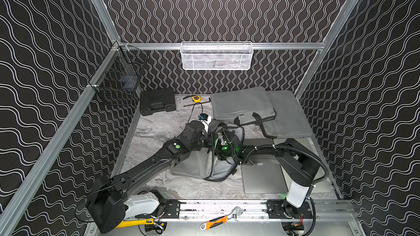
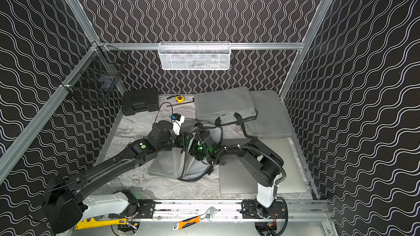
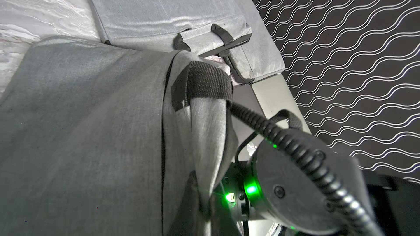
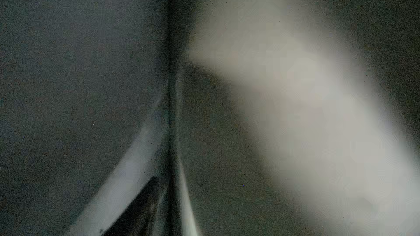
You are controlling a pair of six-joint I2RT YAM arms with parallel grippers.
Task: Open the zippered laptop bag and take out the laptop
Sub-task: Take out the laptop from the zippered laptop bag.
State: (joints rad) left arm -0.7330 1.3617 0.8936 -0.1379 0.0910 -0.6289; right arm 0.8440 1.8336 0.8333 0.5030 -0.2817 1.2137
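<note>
Both top views showed the bag [image 1: 195, 166] mid-table, its edge raised. The left gripper [image 1: 211, 143] pinched that edge; the right gripper [image 1: 221, 141] reached inside, jaws hidden, state untellable. A laptop [image 1: 263, 178] lay flat near right. Left wrist view showed bag cloth and a strap [image 3: 204, 80]; right wrist view, only dark blur.
</note>
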